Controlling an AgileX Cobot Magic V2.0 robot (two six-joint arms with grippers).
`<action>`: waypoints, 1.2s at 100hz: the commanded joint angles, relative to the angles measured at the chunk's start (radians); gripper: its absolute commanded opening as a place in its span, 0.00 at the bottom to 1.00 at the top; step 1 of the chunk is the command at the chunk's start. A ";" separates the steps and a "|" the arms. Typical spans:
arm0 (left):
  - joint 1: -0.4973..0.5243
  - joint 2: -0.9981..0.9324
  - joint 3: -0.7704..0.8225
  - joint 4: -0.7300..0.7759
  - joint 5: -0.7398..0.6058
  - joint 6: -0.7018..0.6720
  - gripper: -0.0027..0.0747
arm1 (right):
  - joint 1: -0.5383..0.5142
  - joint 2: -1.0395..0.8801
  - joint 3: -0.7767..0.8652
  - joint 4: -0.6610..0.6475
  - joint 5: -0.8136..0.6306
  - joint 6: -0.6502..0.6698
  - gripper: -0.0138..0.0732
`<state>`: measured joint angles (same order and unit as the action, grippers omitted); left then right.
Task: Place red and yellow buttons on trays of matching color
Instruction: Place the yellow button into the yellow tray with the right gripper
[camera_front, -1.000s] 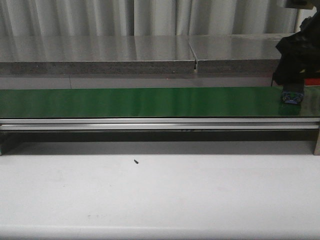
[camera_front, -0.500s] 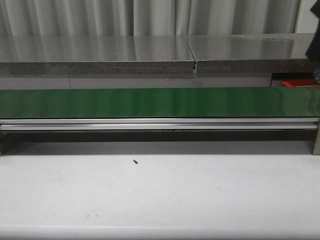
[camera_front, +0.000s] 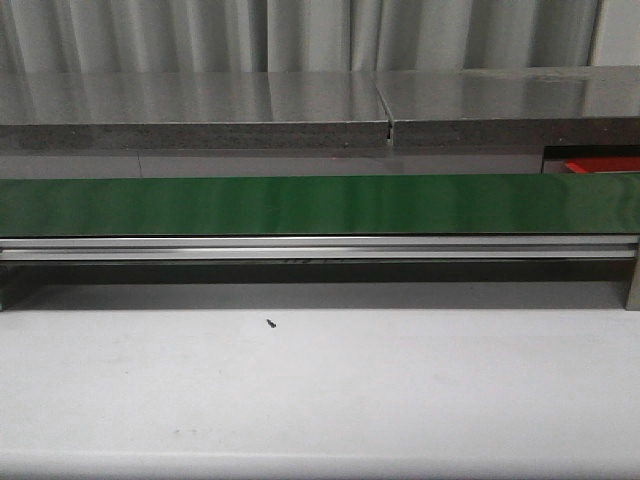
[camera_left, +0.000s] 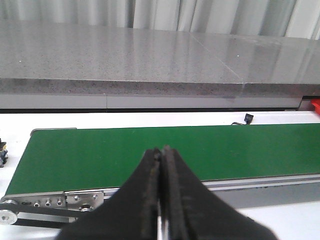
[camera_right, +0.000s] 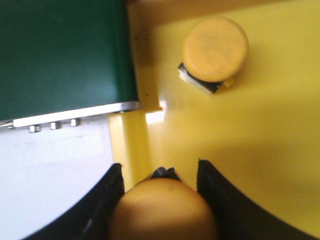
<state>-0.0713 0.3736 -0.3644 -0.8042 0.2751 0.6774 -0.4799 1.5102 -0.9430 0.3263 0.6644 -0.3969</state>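
Front cam: I see the green conveyor belt (camera_front: 300, 205) running across, aluminium rail under it, grey stone ledge (camera_front: 200, 105) and curtain behind, white tabletop (camera_front: 320, 390) in front w/ one small dark speck (camera_front: 271, 323). A sliver of red tray (camera_front: 603, 165) shows at far right behind the belt. No arm in this view, nothing on the belt.

L wrist cam: left gripper (camera_left: 161, 165) is held back from the belt, pointing nearly level toward it, jaws pressed together, nothing between them.

R wrist cam: right gripper (camera_right: 159, 172) is over the yellow tray (camera_right: 260, 150), just beside the belt end and its bolted rail. Jaws clamped on a yellow button (camera_right: 162, 210): round domed cap, blurred, fills the gap between them. A second yellow button (camera_right: 214, 52) already lies in the tray, apart from the held one, round cap on a small dark square base w/ pale edge.

No labels or writing I can read on any cam
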 joint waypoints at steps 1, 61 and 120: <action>-0.007 0.005 -0.028 -0.025 -0.048 0.002 0.01 | -0.010 -0.041 0.024 0.042 -0.158 0.003 0.30; -0.007 0.005 -0.028 -0.025 -0.048 0.002 0.01 | -0.010 0.150 0.041 0.041 -0.300 -0.009 0.30; -0.007 0.005 -0.028 -0.025 -0.048 0.002 0.01 | -0.010 0.124 0.041 0.052 -0.234 -0.008 0.70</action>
<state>-0.0713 0.3736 -0.3644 -0.8042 0.2751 0.6774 -0.4856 1.6918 -0.8818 0.3674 0.4432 -0.3969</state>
